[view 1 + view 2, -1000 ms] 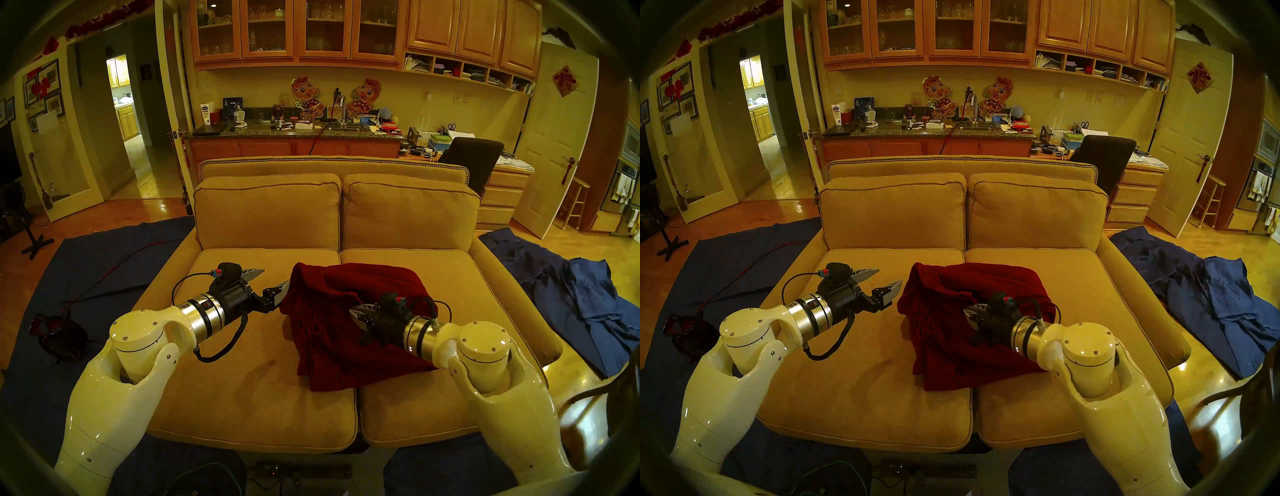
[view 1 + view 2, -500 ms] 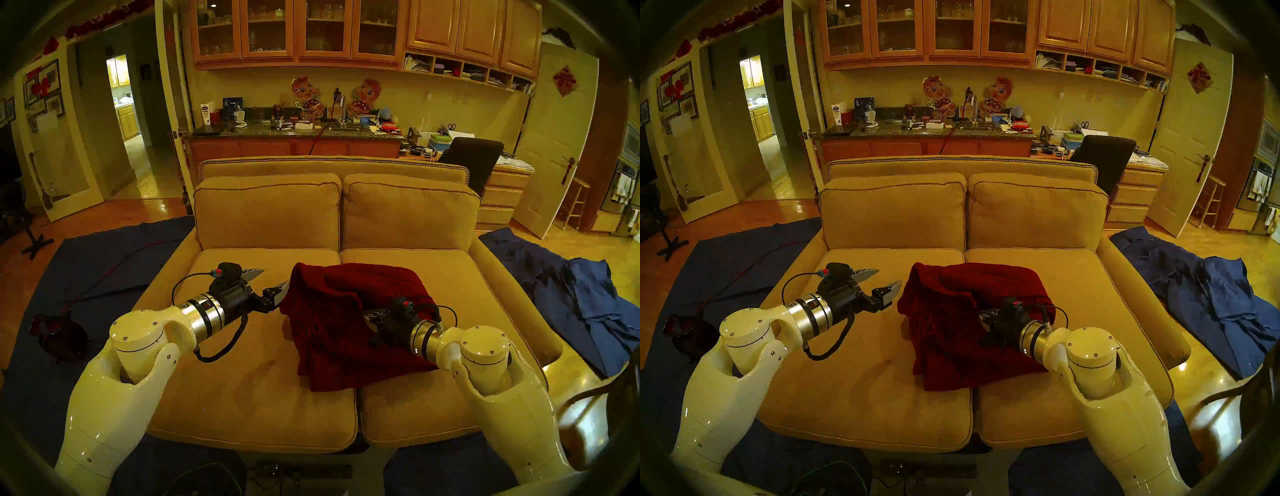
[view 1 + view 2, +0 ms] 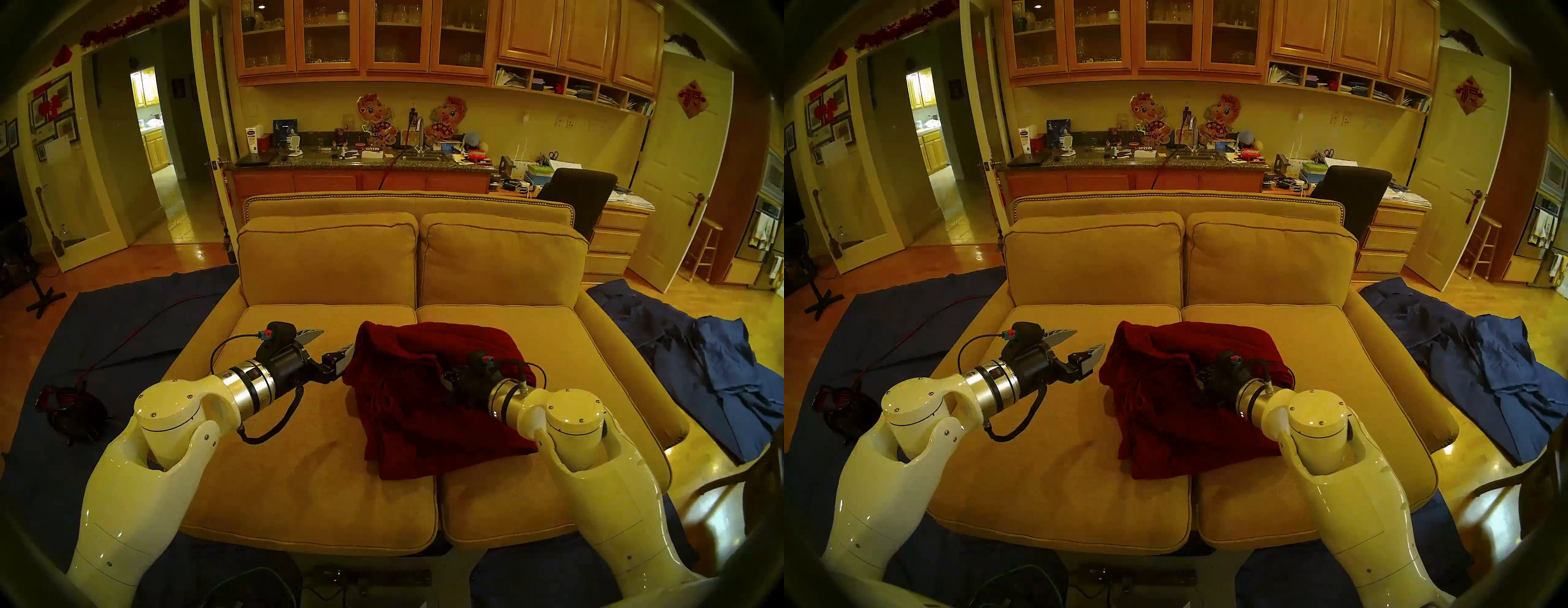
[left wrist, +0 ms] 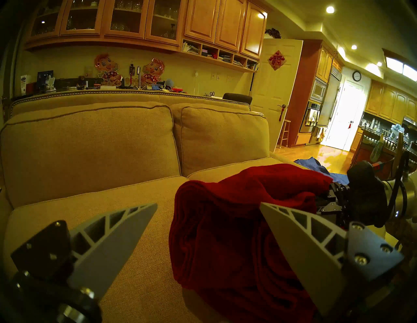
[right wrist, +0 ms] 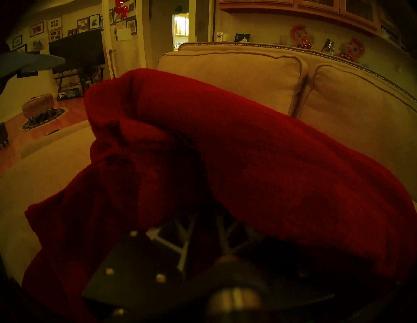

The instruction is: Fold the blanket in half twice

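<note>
Dark red blanket [image 3: 428, 403] bunched on tan sofa [image 3: 297, 479], left gripper [image 3: 329, 344] fingers wide apart near its left edge, right gripper [image 5: 203, 227] buried in folds, grip cannot be told

The right gripper [image 3: 445, 377] pushes forward, its fingertips now buried under a fold of the thick maroon plush blanket [image 3: 407, 407].

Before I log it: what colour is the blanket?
Plain dark red blanket, no pattern; clearest in the left wrist view.

A lived-in home. A tan sofa [image 3: 335, 424] backs onto wooden kitchen cabinets [image 3: 365, 38]. Framed photos [image 5: 54, 24] hang by a doorway [image 3: 152, 127].
</note>
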`<action>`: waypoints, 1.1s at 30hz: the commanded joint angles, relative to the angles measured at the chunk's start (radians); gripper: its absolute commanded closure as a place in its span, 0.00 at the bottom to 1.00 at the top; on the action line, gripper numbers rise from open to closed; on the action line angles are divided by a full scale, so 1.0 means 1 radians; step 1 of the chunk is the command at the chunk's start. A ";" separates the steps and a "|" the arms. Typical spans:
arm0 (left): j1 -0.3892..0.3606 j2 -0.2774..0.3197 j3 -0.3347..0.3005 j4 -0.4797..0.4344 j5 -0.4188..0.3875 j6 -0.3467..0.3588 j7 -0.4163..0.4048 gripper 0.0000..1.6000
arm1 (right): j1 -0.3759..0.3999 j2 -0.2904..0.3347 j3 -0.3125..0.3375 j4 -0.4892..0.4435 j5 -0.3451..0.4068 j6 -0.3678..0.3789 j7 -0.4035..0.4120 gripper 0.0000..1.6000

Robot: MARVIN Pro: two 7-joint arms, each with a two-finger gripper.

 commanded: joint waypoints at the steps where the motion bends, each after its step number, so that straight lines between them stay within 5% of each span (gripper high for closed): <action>1: -0.008 0.002 -0.003 -0.010 0.001 0.000 0.001 0.00 | 0.031 -0.029 -0.044 -0.013 -0.007 -0.005 0.000 0.65; 23: -0.008 0.001 -0.004 -0.010 0.003 0.000 -0.001 0.00 | 0.141 -0.105 -0.202 0.040 -0.063 0.015 -0.021 0.66; 30: -0.008 0.000 -0.004 -0.010 0.003 0.001 -0.001 0.00 | 0.132 -0.103 -0.212 0.026 -0.066 0.026 -0.021 0.65; 33: -0.008 0.000 -0.005 -0.010 0.004 0.000 -0.001 0.00 | 0.090 -0.059 -0.178 -0.059 -0.045 0.050 0.000 0.65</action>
